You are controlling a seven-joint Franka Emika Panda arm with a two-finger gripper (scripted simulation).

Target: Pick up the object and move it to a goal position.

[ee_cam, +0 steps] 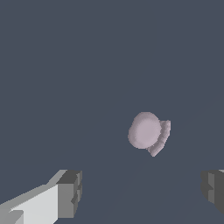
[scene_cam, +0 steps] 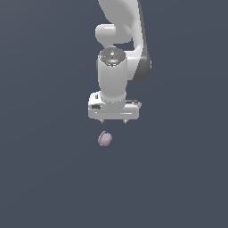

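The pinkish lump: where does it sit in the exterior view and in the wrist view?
Exterior view: the lump lies just below the white gripper, apart from it.
Wrist view: it sits right of centre, beyond the open fingers.
Shared landmark: the gripper.

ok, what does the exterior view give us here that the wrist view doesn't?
Exterior only: the white arm with its wrist and the whole pincer from outside, hanging above the object and apart from it.

Wrist only: the two dark fingertips spread wide with nothing between them, and the object's shape, a smooth rounded cap with a ridged edge on one side.

Both: the pale pinkish-mauve object lying ungrasped on the plain dark surface.
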